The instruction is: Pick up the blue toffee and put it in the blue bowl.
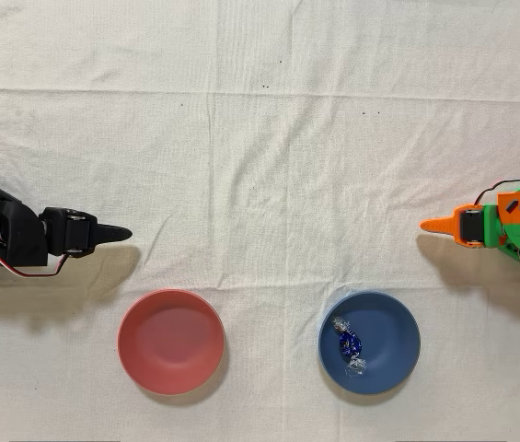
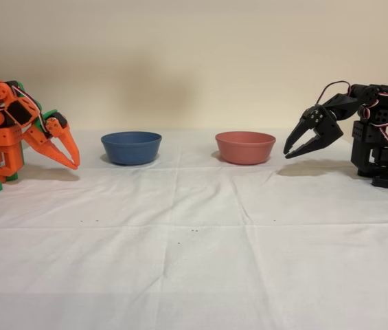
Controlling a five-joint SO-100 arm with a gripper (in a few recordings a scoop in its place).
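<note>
Blue toffee hidden behind blue bowl (image 2: 131,147) wall, fixed view.

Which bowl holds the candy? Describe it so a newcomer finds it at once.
In the overhead view, two bowls sit low on the white cloth. Take the blue bowl, at right, nearer the orange arm. Unlike the pink-red bowl, it holds the blue toffee.

orange arm (image 2: 5,117); green base; tapered orange pincer (image 2: 70,161)

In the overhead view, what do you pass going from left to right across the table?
Idle black arm → pink bowl → blue bowl with the blue toffee inside → orange arm's end effector.
</note>
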